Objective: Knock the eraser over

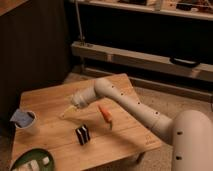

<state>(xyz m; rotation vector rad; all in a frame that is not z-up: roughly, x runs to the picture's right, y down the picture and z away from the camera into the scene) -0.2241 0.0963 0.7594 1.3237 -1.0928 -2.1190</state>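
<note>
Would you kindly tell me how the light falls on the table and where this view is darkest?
Camera view: warm, dim, even light on the wooden table, no glare; the eraser shows dark against it; the gripper, open over the table's left half, looks pale; the upper middle-to-right background is darkest.
</note>
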